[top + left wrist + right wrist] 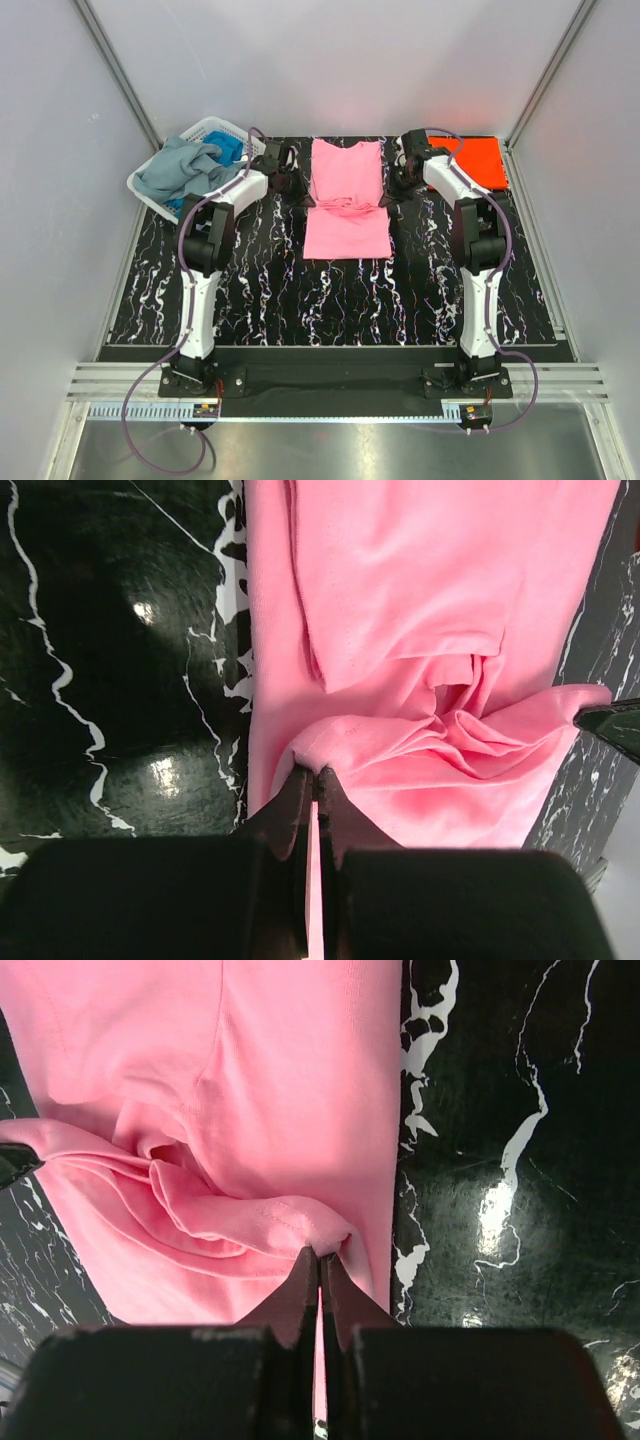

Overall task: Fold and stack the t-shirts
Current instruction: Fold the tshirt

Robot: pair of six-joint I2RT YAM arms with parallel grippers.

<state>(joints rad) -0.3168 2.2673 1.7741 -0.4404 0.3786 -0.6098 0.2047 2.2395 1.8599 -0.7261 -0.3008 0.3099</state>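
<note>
Pinching the left edge of the pink t-shirt [346,228], the left hand [315,780] has its fingers pressed together on a raised fold, and the right hand [320,1260] pinches the right edge likewise. The shirt lies mid-tabletop [280,300], bunched between them. An orange-red t-shirt [478,160] lies flat far right; a grey-blue t-shirt [180,168] and a blue t-shirt [230,150] fill the white basket [143,191] far left.

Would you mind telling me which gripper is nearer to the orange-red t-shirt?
Right. The right gripper pinches the pink t-shirt at the edge toward the orange-red t-shirt; the left gripper pinches its opposite edge, farther away.
</note>
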